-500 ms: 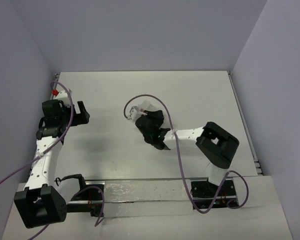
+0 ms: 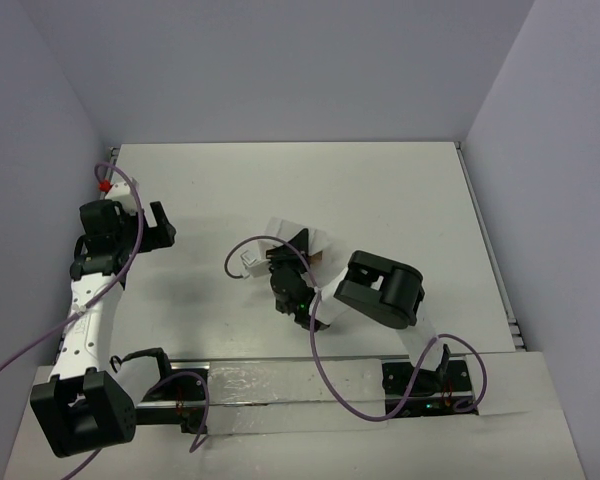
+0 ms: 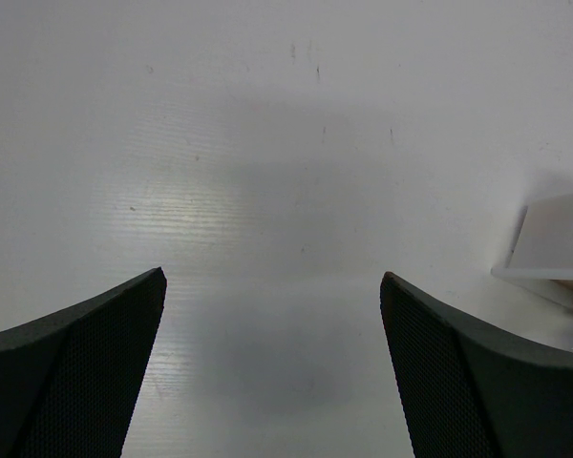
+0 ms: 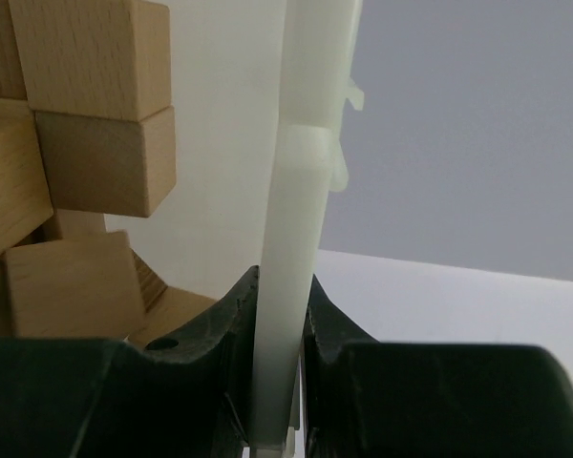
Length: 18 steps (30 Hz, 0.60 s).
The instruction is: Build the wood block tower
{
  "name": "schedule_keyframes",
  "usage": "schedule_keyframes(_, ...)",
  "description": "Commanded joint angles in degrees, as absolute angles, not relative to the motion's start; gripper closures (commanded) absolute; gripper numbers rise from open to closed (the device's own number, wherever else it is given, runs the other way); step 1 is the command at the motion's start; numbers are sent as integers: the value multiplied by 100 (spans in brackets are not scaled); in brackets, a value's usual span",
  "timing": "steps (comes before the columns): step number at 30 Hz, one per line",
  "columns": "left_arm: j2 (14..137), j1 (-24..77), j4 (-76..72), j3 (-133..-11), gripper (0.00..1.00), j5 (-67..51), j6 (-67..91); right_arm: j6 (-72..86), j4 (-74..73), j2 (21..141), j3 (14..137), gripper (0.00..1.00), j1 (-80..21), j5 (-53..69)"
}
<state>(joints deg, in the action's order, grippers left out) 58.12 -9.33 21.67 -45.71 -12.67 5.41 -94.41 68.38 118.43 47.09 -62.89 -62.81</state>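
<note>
Table point(image 2: 400, 190): a white tabletop is filling the floor of a pale-walled enclosure, with both arm bases bolted at its near edge.
Right arm point(image 2: 380, 290): it is folding in towards the middle of the table, its wrist reaching left to the bin.
Left arm point(image 2: 85, 310): it is stretching up the left side of the table.
Bin point(image 4: 301, 191): a white translucent plastic bin is sitting near the table's middle, just beyond the right wrist. Whether it is resting on the table cannot be told.
Left gripper point(image 3: 272, 277): its jaws are standing wide apart and holding nothing, hovering over bare table, with a corner of the bin showing to its right.
Right gripper point(image 4: 282, 315): its two dark fingers are pinching the bin's thin side wall, one finger on each face.
Wood blocks point(image 4: 91, 153): plain tan cubes are lying in a loose heap inside the bin, close to the gripped wall, on its left side in the right wrist view.
</note>
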Motion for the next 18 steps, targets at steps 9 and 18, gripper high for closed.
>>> schedule_keyframes(9,5698,-1005,2111,-4657,1,-1383,580,-10274,10125,11680,4950,100,-6120,-6065)
schedule_keyframes(18,5646,-1002,2076,-4616,1,-1377,554,-10228,10114,11634,4996,100,-5761,-6084)
